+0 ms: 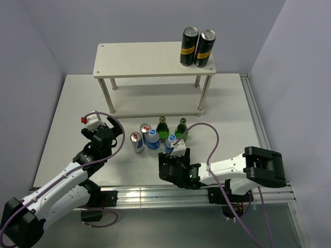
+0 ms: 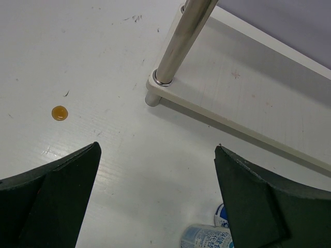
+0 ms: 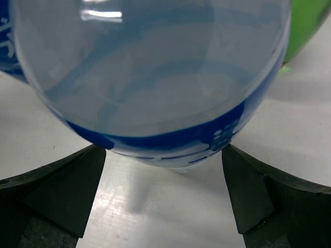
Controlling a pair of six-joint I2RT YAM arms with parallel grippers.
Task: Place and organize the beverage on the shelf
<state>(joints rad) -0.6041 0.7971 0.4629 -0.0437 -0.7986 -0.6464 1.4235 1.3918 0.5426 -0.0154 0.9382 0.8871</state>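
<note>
- Black fingers (image 3: 51, 196) of the right gripper (image 3: 163, 151) stand spread wide and hold nothing. Its arm lies low along the near table edge, the forearm reaching leftward and the wrist turned toward the drinks.
- Just ahead of it, between the finger lines but apart from both, stands a blue-labelled bottle (image 3: 150, 77). A green bottle (image 3: 310, 26) stands beyond, to the right.
- The left gripper (image 2: 156, 147) is equally spread and empty. Its arm stretches diagonally up from the near left corner, tilted down at the white table (image 2: 77, 51).
- By its right finger lie the edges of two silver-and-blue cans (image 2: 207, 238).
- Ahead of the left gripper is the shelf (image 2: 248, 98), showing its front leg and lower board.
- Farthest off, two black-and-gold cans (image 1: 197, 47) stand together at the right end of the top board.
</note>
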